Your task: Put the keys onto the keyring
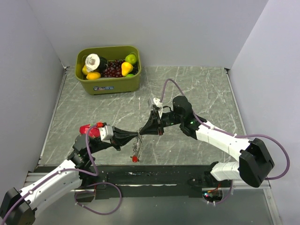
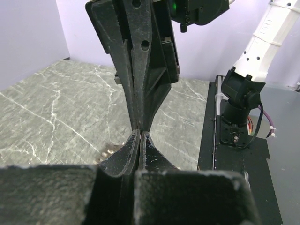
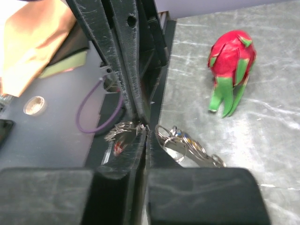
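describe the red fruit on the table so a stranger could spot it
On the grey marble table, look beside the left arm's wrist. The fruit lies there alone: bright red with green flaps, the only fruit outside the green bin.

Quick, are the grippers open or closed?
Left gripper: closed, apparently pinching the dangling keyring.
Right gripper: closed beside it; holding anything, cannot tell.

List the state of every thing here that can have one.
left gripper, shut on the keyring.
right gripper, shut, tips against the left's.
keyring, hanging limp.
keys, dangling below it, red one lowest.
green bin, upright, full of fruit.
dragon fruit, lying free.
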Tool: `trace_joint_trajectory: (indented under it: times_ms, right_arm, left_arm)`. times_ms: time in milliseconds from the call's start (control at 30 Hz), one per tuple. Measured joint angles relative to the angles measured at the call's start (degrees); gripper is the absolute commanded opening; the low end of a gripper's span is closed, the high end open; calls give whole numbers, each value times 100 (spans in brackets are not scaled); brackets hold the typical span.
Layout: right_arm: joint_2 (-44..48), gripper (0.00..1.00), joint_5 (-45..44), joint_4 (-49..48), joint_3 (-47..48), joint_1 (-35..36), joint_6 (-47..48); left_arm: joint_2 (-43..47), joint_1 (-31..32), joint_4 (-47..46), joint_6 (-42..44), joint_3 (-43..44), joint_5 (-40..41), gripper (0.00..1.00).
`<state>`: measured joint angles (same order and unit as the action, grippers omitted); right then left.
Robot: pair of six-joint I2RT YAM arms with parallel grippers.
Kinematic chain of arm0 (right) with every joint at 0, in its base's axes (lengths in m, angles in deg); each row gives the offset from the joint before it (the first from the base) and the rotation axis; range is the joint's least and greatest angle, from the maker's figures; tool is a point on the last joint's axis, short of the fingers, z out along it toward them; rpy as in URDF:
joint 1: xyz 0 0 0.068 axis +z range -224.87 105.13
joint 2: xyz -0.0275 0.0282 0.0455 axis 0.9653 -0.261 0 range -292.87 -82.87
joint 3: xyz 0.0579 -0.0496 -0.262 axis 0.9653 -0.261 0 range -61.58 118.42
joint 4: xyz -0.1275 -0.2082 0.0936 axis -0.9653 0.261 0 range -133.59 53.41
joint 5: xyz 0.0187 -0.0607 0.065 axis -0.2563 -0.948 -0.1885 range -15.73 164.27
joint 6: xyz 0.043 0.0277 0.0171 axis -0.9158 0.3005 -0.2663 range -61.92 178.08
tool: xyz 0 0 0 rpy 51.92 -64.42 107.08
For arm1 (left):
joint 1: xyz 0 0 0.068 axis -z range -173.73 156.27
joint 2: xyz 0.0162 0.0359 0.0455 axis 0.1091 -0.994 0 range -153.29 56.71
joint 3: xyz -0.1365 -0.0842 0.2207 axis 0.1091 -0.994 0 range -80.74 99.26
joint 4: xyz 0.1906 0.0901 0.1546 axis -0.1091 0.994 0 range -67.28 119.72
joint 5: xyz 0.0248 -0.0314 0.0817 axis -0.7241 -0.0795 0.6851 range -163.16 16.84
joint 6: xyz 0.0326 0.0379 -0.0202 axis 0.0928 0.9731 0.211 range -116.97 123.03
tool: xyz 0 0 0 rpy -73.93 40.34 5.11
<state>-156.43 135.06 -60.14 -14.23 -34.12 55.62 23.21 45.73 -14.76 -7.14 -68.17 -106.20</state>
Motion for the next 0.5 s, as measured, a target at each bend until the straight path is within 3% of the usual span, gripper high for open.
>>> trace_joint_trajectory:
  times_ms: [367, 433, 467, 500]
  right_arm:
    - [4, 0, -72, 92, 2, 33, -63]
    - [7, 0, -125, 155, 24, 50, -50]
    - [9, 0, -149, 188, 44, 59, -35]
    - [11, 0, -170, 223, 57, 63, -17]
  left_arm:
    - [140, -11, 181, -2, 0, 44, 1]
    - [197, -11, 286, 0, 7, 83, 9]
    - [236, -11, 376, 0, 33, 103, 21]
    - [282, -11, 503, 13, 87, 118, 25]
